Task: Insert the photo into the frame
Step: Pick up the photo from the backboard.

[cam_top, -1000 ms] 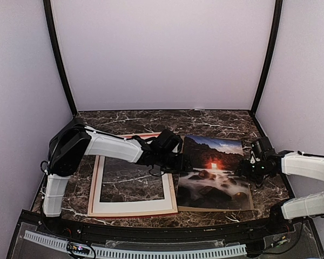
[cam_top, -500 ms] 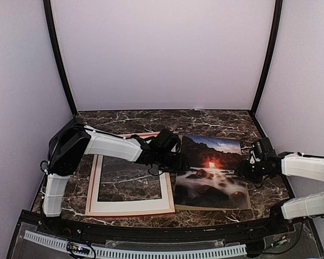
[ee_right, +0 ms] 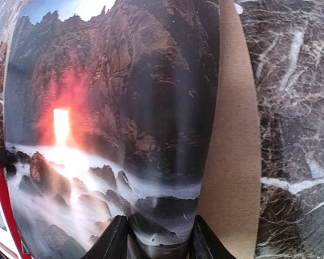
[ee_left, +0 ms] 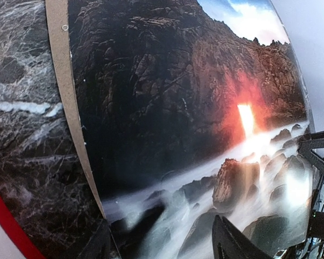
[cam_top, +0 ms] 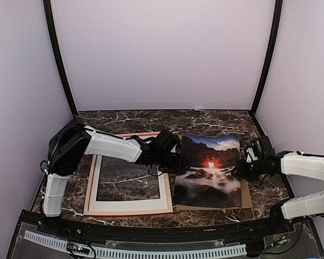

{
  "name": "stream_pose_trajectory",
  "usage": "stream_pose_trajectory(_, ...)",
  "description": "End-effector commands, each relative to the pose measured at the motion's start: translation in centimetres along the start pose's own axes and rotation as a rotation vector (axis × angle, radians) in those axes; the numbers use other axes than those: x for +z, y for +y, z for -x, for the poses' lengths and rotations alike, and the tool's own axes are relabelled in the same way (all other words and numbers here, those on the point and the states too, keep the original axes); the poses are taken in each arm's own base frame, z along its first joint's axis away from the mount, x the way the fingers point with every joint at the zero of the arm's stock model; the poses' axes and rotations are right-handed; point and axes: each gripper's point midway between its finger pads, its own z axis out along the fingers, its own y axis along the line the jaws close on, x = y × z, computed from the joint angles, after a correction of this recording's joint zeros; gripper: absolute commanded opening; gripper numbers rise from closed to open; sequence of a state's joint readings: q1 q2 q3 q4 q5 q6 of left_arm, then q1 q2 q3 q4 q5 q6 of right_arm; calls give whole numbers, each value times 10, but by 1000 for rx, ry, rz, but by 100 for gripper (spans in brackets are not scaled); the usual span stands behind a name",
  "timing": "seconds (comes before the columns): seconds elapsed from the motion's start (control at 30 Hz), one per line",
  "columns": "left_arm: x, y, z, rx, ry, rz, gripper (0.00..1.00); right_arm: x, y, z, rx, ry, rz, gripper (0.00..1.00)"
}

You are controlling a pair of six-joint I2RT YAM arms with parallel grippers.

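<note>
The photo (cam_top: 208,172), dark rocks with an orange glow, lies right of centre on a brown backing board (cam_top: 246,197) and bows upward. The frame (cam_top: 89,183) lies flat at the left, its red face (ee_left: 5,216) showing at a corner. My left gripper (cam_top: 175,161) is open at the photo's left edge: one finger beside the edge, the other over the photo (ee_left: 178,108). My right gripper (cam_top: 240,170) is at the right edge. In the right wrist view its fingers (ee_right: 119,237) press both sides of a buckled fold of the photo (ee_right: 124,108).
A white mat with a cut-out window (cam_top: 132,205) lies inside the frame. The backing board (ee_right: 232,135) sticks out past the photo's right edge. Dark marble tabletop (cam_top: 151,118) runs to pale booth walls at the back and both sides.
The photo has slid left across the backing board, baring a brown strip on the right. My right gripper followed it left and narrowed its jaws. The frame shifted slightly left.
</note>
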State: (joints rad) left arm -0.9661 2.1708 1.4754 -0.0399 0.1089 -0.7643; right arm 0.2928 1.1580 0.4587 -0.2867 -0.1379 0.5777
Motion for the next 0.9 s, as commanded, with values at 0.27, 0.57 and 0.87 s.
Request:
stream_pose_trajectory(0.27,1,2,-29,22,82,-13,66,-6,34,22,-52,-44,128,34)
stream_pose_trajectory(0.57,-29,-12,-2,65,1,-111,73,-33,49,50,-97,-112,123,22)
stream_pose_trajectory(0.87,-100,-16,59,109,-179,-264,81,-85,109,86,-166,-165,319,20)
